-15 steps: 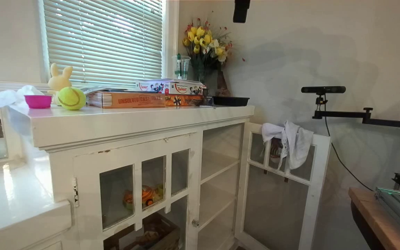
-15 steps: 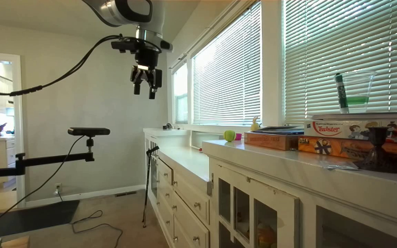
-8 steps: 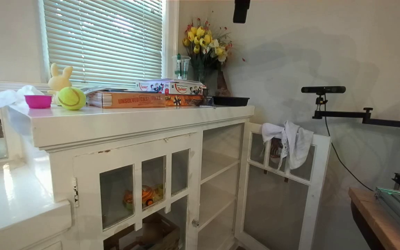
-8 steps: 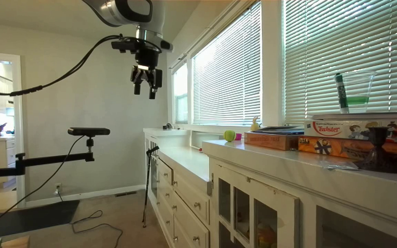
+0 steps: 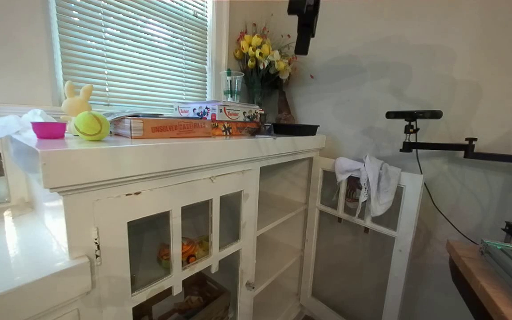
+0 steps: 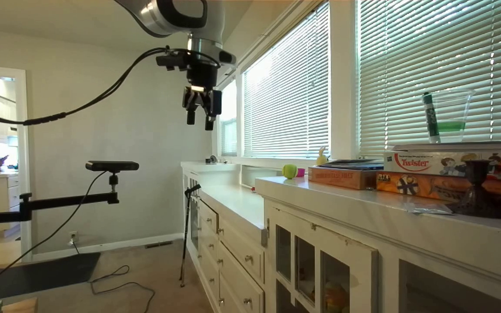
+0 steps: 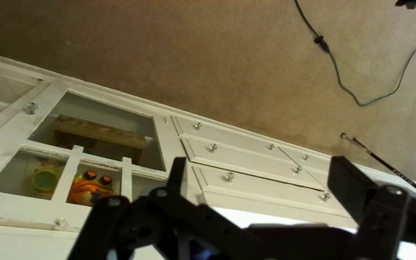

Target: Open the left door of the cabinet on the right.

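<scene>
The white cabinet (image 5: 180, 158) has two glass-paned doors. Its left door (image 5: 176, 242) looks shut or nearly shut. The left door also shows in an exterior view (image 6: 360, 278) and in the wrist view (image 7: 65, 173). Its clear knob (image 5: 250, 285) sits on the free edge and shows in the wrist view (image 7: 31, 108). My gripper (image 6: 200, 124) is open and empty, pointing down, high above the counter and apart from the door. In an exterior view only part of the gripper (image 5: 304, 31) shows at the top. In the wrist view its fingers (image 7: 258, 169) stand wide apart.
The twin right door (image 5: 400, 266) stands open with a white cloth (image 5: 382, 186) over it. Game boxes (image 5: 171, 127), a tennis ball (image 5: 91, 126) and a pink bowl (image 5: 49, 130) stand on top. Drawers (image 7: 251, 159) lie beside the left door. A black camera arm (image 6: 70, 201) juts out.
Over the last half second my gripper has moved right and slightly down in an exterior view, and more of it hangs into the top of an exterior view. Doors have not moved.
</scene>
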{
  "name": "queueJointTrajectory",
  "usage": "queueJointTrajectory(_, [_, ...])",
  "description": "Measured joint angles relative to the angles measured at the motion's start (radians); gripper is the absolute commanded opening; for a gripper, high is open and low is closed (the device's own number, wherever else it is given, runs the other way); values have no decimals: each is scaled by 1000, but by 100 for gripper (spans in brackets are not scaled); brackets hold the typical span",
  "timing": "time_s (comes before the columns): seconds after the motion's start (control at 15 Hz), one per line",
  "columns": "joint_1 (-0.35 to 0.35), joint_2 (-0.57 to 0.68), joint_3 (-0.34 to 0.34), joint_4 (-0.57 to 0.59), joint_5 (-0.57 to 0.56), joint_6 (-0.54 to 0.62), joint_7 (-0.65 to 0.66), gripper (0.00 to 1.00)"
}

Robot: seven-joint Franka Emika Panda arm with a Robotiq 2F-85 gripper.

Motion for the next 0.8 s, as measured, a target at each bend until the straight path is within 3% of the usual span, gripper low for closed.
queueJointTrajectory(0.33, [-63,28,-30,-42,-32,34,0,100])
queueJointTrajectory(0.8, [-106,64,-64,-147,-48,219,0,100])
